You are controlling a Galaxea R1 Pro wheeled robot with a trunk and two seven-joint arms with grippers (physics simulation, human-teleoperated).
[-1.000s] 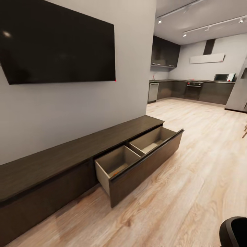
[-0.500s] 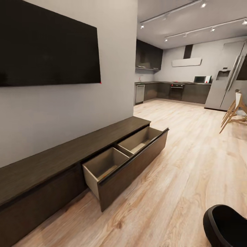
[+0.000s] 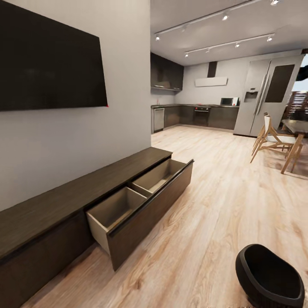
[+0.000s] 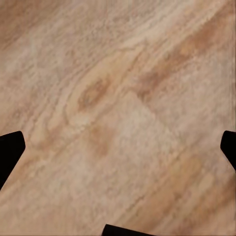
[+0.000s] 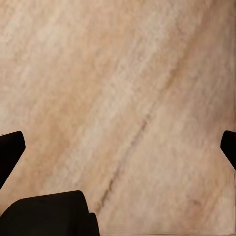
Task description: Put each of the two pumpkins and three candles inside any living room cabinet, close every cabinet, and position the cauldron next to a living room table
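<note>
on the left the cabinet (image 3: 77,201) runs along the wall, one drawer (image 3: 141,201) pulled out, its long axis along the wall. the cauldron (image 3: 268,276) stands on the floor (image 3: 222,205) at the right, probably nearer the right arm. the left tool (image 4: 118,147) and the right tool (image 5: 118,147) are spread wide and empty, above the floor.

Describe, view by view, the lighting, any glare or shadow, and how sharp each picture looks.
Head view: even light from ceiling track spotlights, soft sheen on the TV, the cauldron glossy, the open cabinet drawer shadowed inside, straight edges leaning toward the corners. Both wrist views: flat, shadowless floor, grain soft and blurred.
</note>
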